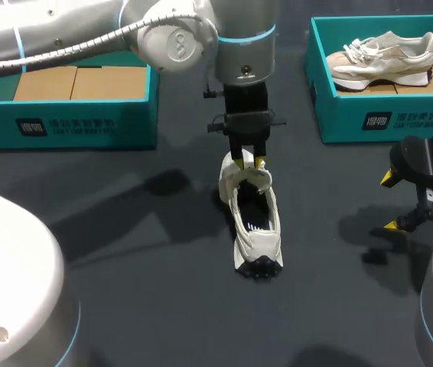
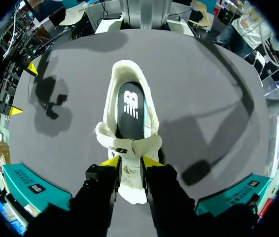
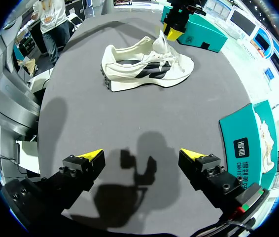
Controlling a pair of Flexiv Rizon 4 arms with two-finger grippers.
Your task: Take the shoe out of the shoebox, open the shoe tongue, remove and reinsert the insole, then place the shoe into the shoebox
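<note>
The white shoe (image 1: 253, 222) lies in the middle of the desk (image 1: 125, 290). The left gripper (image 1: 249, 161) is over the shoe's front, pinching its tongue (image 2: 129, 148). The right gripper (image 1: 389, 201) hangs spread wide, well to the right of the shoe.

Shoes: 2. Loose shoe (image 1: 253, 222) mid-frame on the desk, boxed shoe (image 1: 383, 57) upper right.
Shoeboxes: 2, both teal. Left shoebox (image 1: 67, 115) upper left, right shoebox (image 1: 385, 118) upper right.
Insoles: 1 visible, black insole (image 2: 131, 108) inside the loose shoe.
Robot arms: 2. Left arm (image 1: 239, 46) from upper left, right arm (image 1: 431, 164) at right edge.
Yellow fingertips (image 3: 92, 155): 4, two per arm.
Desks: 1, dark desk (image 1: 125, 267).
</note>
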